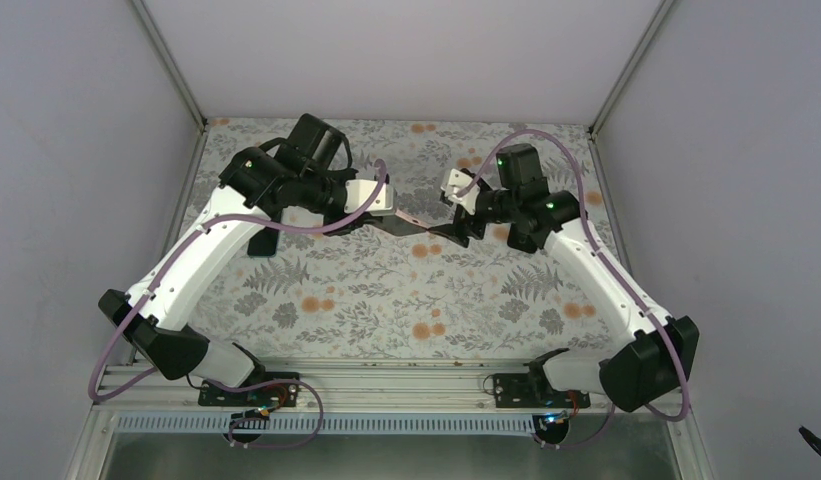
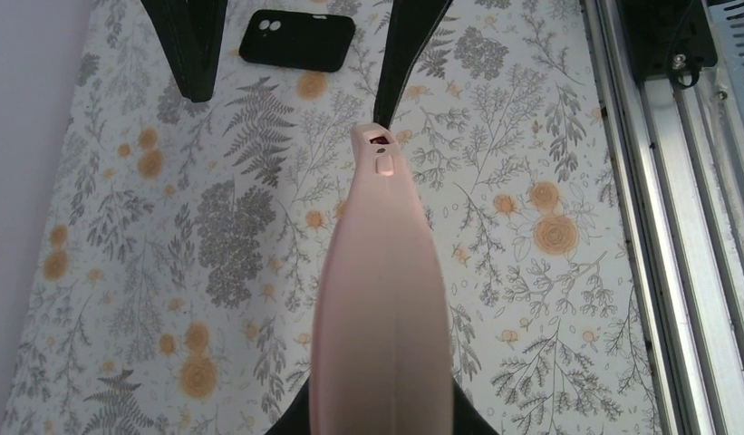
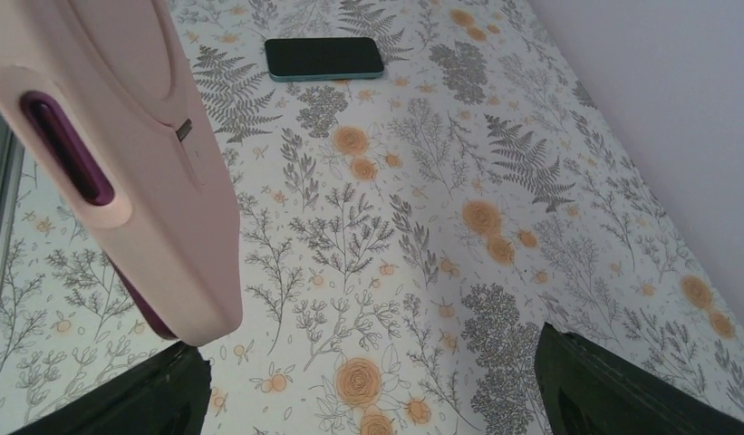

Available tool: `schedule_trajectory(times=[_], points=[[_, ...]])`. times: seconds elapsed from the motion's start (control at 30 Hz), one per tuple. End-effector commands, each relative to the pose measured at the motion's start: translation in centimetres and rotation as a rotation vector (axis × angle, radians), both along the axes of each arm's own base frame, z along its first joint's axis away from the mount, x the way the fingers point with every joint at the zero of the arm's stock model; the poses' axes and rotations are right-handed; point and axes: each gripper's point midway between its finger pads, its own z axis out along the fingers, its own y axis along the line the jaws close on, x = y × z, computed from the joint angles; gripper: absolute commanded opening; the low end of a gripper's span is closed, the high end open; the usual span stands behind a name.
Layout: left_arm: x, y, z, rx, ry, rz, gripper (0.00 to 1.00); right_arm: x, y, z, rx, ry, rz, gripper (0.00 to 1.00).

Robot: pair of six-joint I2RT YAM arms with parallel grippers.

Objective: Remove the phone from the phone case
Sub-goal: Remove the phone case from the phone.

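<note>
Pink case point(image 2: 377, 308): held up off the table between the two arms, edge-on to the left wrist camera, its free end with a small cutout pointing at the right arm.
Phone point(image 3: 64, 145): inside the case; only a dark purple sliver shows through a side slot and along the lower rim.
Left gripper point(image 1: 391, 212): clamped on one end of the case, with black fingers point(image 2: 300, 419) showing either side of it.
Right gripper point(image 3: 368, 344): fingers spread wide, gripping nothing; one finger sits just beside the case's free end, and I cannot tell whether they touch.
Bare phone point(image 3: 324, 57): flat on the cloth, screen up, well apart from the case.
Black slab point(image 2: 297, 40): flat on the cloth beyond the right arm's fingers, camera lenses up.
Cloth point(image 3: 422, 236): grey ferns and orange flowers, covering the table.
Rail point(image 2: 658, 227): aluminium, running along the table's near edge.
</note>
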Motion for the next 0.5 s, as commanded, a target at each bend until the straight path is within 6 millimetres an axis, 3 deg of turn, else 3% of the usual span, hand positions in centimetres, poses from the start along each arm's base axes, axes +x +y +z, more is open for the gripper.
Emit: schedule_trajectory(times=[0.0,0.27,0.37,0.47], points=[[-1.4,-0.6,2.2,-0.079,-0.021,-0.061,0.02,3.0,-0.1,0.7,0.004,-0.06,-0.08,0.91],[-1.9,-1.2,2.4,-0.105,0.014,-0.098,0.02,6.8,0.3,6.2,0.123,-0.175,-0.209,0.92],[-1.8,-1.3,2.1,-0.099,0.018,-0.096,0.02,6.3,1.3,7.6,0.166,-0.156,-0.15,0.92],[-1.2,-1.1,1.9,-0.085,0.001,-0.075,0.02,6.2,1.3,7.6,0.142,-0.124,-0.145,0.92]])
